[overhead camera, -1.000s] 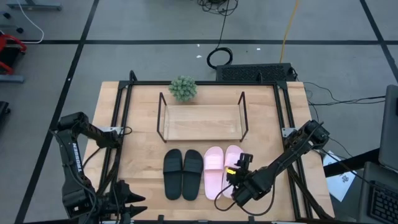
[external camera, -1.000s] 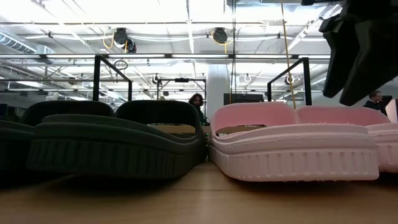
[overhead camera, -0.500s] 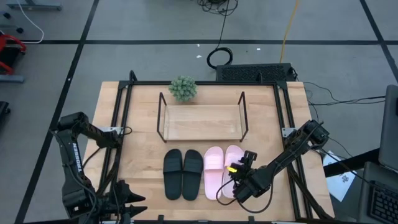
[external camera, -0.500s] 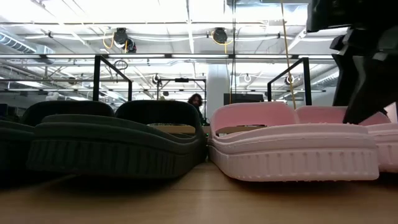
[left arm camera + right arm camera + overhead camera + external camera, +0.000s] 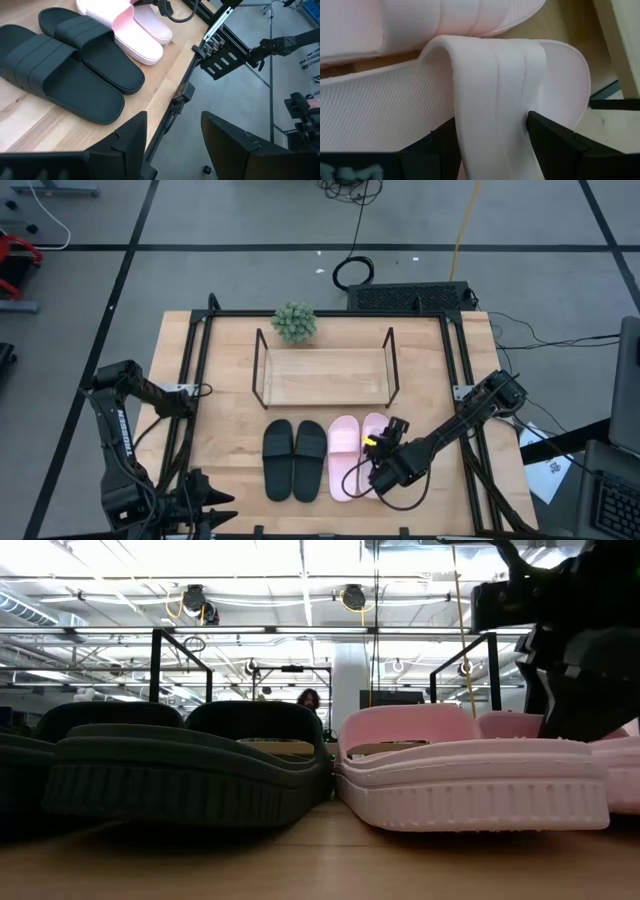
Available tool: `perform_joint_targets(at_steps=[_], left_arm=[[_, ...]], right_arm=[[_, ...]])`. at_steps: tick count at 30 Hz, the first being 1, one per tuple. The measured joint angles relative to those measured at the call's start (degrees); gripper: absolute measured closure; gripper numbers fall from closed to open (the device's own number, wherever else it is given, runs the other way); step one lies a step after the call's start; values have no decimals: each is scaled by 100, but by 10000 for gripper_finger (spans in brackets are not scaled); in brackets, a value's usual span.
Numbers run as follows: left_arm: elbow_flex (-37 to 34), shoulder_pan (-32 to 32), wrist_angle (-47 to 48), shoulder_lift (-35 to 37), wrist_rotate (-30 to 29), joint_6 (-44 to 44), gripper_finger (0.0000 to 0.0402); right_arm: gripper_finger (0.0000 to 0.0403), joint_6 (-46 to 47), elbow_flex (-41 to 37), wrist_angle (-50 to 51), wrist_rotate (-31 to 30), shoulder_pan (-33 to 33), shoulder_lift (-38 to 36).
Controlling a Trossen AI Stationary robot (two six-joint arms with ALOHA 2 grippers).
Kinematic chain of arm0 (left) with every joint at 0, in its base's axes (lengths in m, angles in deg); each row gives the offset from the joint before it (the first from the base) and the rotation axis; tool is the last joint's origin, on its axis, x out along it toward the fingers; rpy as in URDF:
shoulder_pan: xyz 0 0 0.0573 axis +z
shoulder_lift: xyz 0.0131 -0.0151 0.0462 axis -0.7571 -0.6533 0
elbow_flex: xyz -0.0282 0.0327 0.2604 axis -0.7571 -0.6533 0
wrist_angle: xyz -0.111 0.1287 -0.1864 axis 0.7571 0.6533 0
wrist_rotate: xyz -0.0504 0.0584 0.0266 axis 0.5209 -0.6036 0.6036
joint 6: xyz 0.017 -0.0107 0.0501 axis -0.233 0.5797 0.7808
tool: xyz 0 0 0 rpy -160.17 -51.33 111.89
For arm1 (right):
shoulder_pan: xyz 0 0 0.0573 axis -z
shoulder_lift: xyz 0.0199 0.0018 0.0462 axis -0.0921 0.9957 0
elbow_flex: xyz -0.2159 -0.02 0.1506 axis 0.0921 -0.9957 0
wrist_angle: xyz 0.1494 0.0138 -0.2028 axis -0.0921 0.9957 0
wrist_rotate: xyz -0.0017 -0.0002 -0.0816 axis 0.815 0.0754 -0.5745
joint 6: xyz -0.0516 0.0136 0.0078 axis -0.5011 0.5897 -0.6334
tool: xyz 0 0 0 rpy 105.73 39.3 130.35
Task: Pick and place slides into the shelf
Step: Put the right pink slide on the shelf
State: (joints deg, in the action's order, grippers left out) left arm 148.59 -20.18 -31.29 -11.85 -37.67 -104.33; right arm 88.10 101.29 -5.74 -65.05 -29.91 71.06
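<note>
The right gripper point(image 5: 381, 463) sits low over the outer pink slide point(image 5: 374, 442), its open fingers point(image 5: 555, 145) standing one on each side of the wide strap point(image 5: 495, 100), so the strap lies in the gap and the sole's long axis runs across the hand, toward the shelf point(image 5: 325, 376) just beyond its toe end. The inner pink slide point(image 5: 342, 456) lies just beside the gripper, and the black pair point(image 5: 294, 458) lies past that. The left gripper point(image 5: 172, 140), also spread open and empty, waits off the table's near corner, well apart from every slide, so the right arm is clearly the nearer. Whether the fingers already touch the strap cannot be told; from table height the gripper hides most of the outer slide.
</note>
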Motion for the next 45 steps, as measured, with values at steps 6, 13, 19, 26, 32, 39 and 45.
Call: perform_joint_targets(at_steps=[6,13,19,26,32,39,45], left_arm=[[0,0,2,0,-2,24,213],[0,0,0,-2,-2,24,213],[0,0,0,-2,-2,24,213],[0,0,0,-2,-2,24,213],[0,0,0,-2,-2,24,213],[0,0,1,-2,-2,22,213],[0,0,0,-2,-4,22,213]], right_arm=[[201,-121,-24,-192,113,4,-8],[201,-112,-25,-230,135,4,-4],[202,-120,-27,-236,44,-1,-2],[209,-64,-27,-247,35,2,1],[211,-64,-27,-256,37,2,1],[211,-95,-27,-256,41,4,3],[238,72,-25,-210,48,32,3]])
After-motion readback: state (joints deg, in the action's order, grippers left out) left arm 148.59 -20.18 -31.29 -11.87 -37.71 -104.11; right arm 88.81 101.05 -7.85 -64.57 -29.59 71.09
